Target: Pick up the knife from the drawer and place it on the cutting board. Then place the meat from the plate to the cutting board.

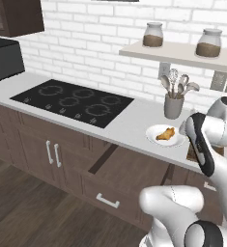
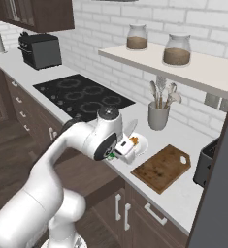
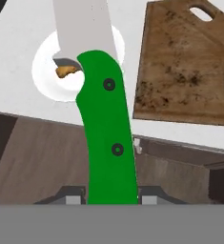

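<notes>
My gripper (image 3: 111,198) is shut on the green handle of the knife (image 3: 108,138), whose pale blade points up across the white plate (image 3: 44,78). The small orange-brown meat (image 3: 66,71) peeks out beside the blade on that plate. To the right lies the dark wooden cutting board (image 3: 185,66). In the right base view the gripper (image 2: 125,149) hovers over the counter's front edge, just left of the plate (image 2: 143,142) and the cutting board (image 2: 161,167). The drawer (image 1: 129,171) stands open below the counter, under the plate (image 1: 156,131) with the meat (image 1: 165,134).
A grey utensil holder (image 1: 173,103) with spoons stands behind the plate. The black cooktop (image 1: 74,101) lies to the left. A shelf (image 2: 183,68) with two jars hangs above the counter. A dark appliance (image 2: 207,162) sits right of the cutting board.
</notes>
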Tool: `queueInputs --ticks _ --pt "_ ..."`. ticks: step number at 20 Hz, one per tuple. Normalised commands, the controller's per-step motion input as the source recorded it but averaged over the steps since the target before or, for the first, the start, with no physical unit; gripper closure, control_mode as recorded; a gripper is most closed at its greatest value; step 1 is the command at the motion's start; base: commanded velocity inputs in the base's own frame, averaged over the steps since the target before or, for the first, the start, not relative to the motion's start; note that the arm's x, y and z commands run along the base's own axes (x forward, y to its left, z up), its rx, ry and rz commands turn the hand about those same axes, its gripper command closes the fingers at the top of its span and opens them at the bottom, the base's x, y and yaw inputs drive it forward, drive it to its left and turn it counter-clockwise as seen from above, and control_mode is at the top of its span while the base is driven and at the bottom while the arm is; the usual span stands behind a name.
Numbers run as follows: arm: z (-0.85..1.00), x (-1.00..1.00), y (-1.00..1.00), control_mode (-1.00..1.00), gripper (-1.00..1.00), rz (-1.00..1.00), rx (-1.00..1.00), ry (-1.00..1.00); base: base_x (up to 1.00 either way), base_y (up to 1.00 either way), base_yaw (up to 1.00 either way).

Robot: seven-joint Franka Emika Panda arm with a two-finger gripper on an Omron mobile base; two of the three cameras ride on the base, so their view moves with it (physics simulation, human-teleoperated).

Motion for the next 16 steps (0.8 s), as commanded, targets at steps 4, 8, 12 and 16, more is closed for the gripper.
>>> queueInputs --ticks 4,8,12,16 --pt "-0.21 0.07 -1.0 -1.0 1.0 -0.07 0.03 0.02 0.0 0.0 0.0" --pt "-0.2 0.07 -0.98 -1.0 1.0 -0.01 0.0 0.11 0.0 0.0 0.0" --pt "-0.33 0.2 -0.65 -1.0 1.0 -0.02 -0.04 0.11 0.0 0.0 0.0" --pt "-0.4 0.36 -0.38 -1.0 1.0 0.0 -0.03 0.1 0.0 0.0 0.0"
